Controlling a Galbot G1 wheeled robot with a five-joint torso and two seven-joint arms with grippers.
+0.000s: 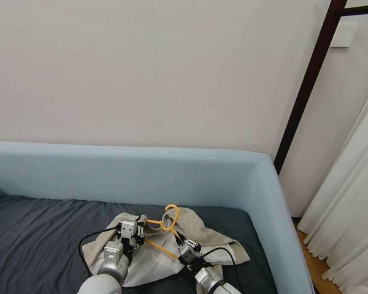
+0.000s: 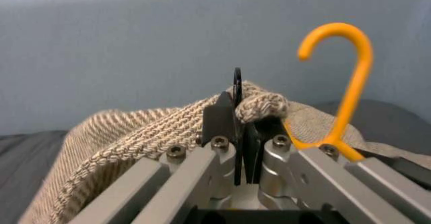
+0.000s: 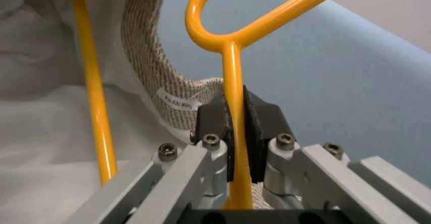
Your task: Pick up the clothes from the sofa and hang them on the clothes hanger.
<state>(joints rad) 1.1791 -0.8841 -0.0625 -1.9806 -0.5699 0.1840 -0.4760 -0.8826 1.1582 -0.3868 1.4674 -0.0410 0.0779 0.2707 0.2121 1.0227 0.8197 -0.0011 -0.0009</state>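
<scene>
On the dark seat of the sofa [image 1: 172,177], near its right end, our left gripper [image 2: 239,123] has its jaws clamped on the knitted garment [image 1: 219,244] and our right gripper [image 3: 237,118] on the orange hanger [image 3: 232,67]; next, we judge, the hanger must slide deeper inside the collar.

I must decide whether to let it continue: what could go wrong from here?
1. The left tool pinches just a small rolled edge of the knit; it may slip out when pulled.
2. The right tool clamps one thin bar of the hanger, which could twist in the grip.
</scene>
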